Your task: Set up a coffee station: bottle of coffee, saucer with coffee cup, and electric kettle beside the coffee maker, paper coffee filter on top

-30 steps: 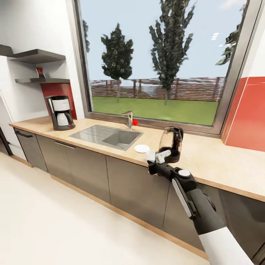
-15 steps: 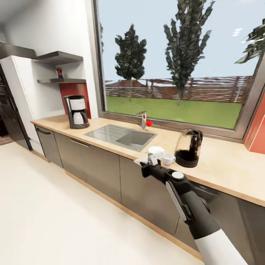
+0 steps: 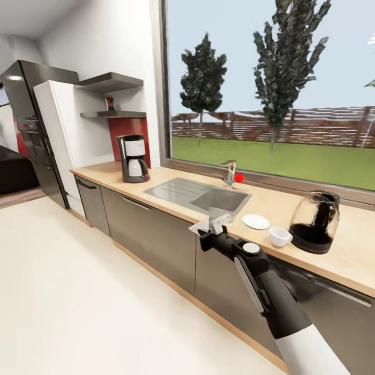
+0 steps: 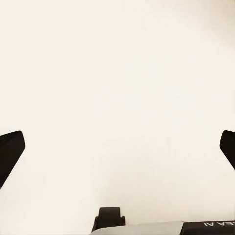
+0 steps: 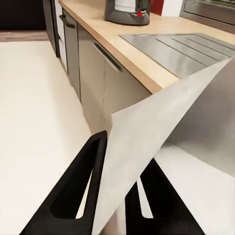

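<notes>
— Bright kitchen, long countertop under the window. Our right jaws pinch the paper coffee filter; left jaws gape over bare floor.
— It's flimsy, we'd keep to its edge. The coffee maker stands well apart, past the sink; saucer, coffee cup, electric kettle sit nearer.
</notes>
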You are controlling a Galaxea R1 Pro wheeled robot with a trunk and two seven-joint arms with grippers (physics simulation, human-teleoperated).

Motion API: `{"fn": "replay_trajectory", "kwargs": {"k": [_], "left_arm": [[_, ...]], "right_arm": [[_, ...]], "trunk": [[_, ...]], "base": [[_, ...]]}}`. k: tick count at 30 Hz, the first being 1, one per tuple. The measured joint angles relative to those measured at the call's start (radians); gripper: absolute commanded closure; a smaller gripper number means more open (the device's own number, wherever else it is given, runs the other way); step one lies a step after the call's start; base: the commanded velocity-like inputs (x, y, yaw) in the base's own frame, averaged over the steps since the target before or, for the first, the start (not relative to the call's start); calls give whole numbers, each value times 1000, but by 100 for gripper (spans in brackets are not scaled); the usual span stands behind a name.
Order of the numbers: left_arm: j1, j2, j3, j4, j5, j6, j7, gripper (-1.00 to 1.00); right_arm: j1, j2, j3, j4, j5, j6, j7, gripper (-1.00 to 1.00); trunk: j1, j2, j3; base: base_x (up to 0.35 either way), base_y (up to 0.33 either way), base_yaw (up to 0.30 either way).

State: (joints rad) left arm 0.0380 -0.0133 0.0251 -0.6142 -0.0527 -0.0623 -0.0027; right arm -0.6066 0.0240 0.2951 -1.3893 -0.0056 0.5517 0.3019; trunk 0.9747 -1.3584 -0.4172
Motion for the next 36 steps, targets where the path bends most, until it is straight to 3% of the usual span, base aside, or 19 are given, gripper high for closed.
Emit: {"fn": "replay_trajectory", "kwargs": {"k": [29,36], "left_arm": [[0,0,0,0,0,0,0,-100],[0,0,1,-1,0,0,0,-100]], "right_arm": [[0,0,0,-2,0,0,1,100],[1,-1,0,-65,-9,5,2,100]], "trunk": [[0,0,0],[0,0,0]], "base": [[251,246,1],[271,236,0]]}}
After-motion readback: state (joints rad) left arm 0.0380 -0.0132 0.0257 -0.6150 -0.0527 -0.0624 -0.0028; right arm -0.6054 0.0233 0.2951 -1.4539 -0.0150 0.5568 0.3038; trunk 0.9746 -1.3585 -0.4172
